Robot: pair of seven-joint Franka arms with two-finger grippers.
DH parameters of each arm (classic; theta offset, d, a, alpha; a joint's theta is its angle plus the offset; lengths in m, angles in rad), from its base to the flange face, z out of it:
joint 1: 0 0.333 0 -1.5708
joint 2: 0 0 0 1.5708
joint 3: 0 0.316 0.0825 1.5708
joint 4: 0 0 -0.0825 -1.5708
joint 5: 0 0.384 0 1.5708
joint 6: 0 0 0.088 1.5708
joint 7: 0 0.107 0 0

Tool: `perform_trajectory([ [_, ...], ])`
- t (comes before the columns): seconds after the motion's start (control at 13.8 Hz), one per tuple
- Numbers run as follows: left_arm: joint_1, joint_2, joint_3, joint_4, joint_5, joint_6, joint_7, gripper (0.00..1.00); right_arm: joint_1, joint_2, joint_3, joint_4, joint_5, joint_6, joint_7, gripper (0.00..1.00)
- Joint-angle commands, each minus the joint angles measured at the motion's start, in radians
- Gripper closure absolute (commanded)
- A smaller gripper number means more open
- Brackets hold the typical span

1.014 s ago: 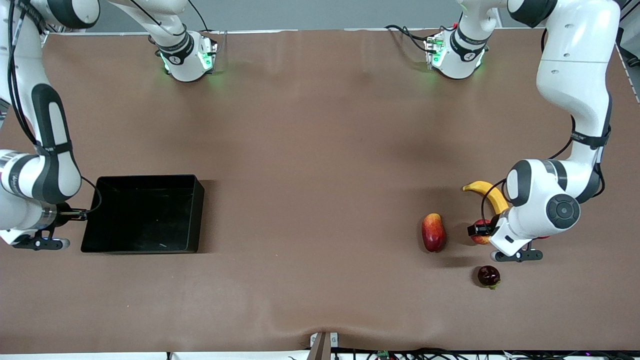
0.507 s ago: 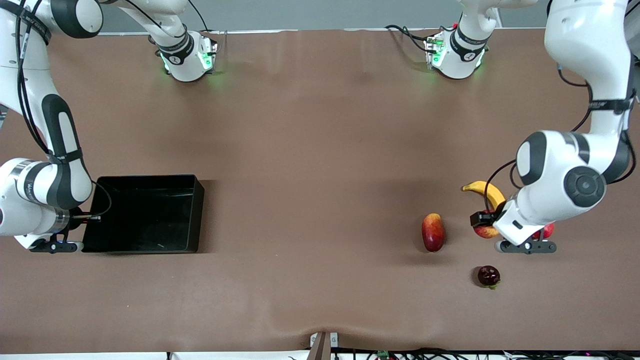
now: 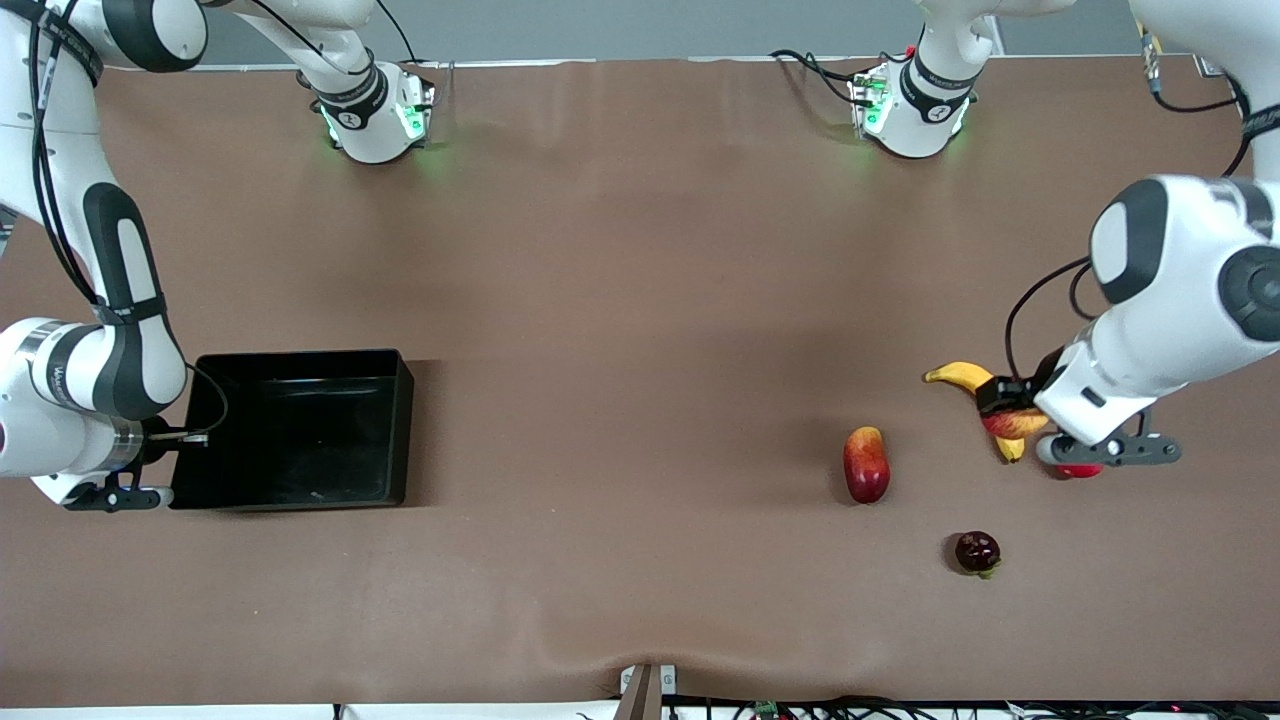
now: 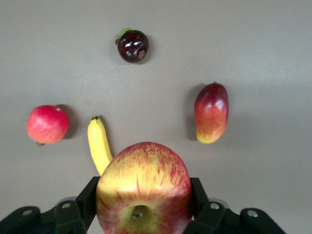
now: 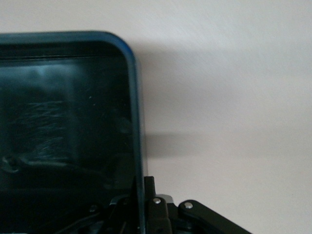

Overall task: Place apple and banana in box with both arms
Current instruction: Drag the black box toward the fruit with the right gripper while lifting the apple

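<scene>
My left gripper (image 3: pixel 1005 412) is shut on the apple (image 3: pixel 1014 424), red with yellow streaks, and holds it in the air over the banana (image 3: pixel 958 376). In the left wrist view the apple (image 4: pixel 143 187) fills the space between the black fingers (image 4: pixel 196 195), and the banana (image 4: pixel 99 145) lies on the table below. The black box (image 3: pixel 300 356) sits at the right arm's end of the table. My right gripper (image 3: pixel 165 437) is shut on the box's end wall (image 5: pixel 138 146), with a finger on each side of it.
An elongated red-yellow fruit (image 3: pixel 866 464) lies beside the banana, toward the table's middle. A dark round fruit (image 3: pixel 977 552) lies nearer the front camera. A uniformly red round fruit (image 3: pixel 1078 470) shows partly under my left hand.
My left gripper has lifted the apple off the table and carried it up over the banana. My right gripper has closed on the box's end wall.
</scene>
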Motion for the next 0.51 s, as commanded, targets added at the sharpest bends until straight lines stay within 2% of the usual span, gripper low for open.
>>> perform_trajectory([
  [0.0, 0.0, -0.047, 0.003, -0.013, 0.004, -0.044, -0.017, 1.0, 0.014, -0.082, 0.105, -0.011, -0.008, -0.062, 0.024, 1.0],
  [0.29, 0.002, -0.078, 0.004, -0.015, 0.004, -0.055, -0.019, 1.0, 0.056, -0.104, 0.315, -0.014, -0.008, -0.12, 0.238, 1.0],
  [0.43, -0.004, -0.081, 0.003, -0.012, 0.005, -0.087, -0.034, 1.0, 0.162, -0.096, 0.351, -0.016, -0.008, -0.116, 0.436, 1.0],
])
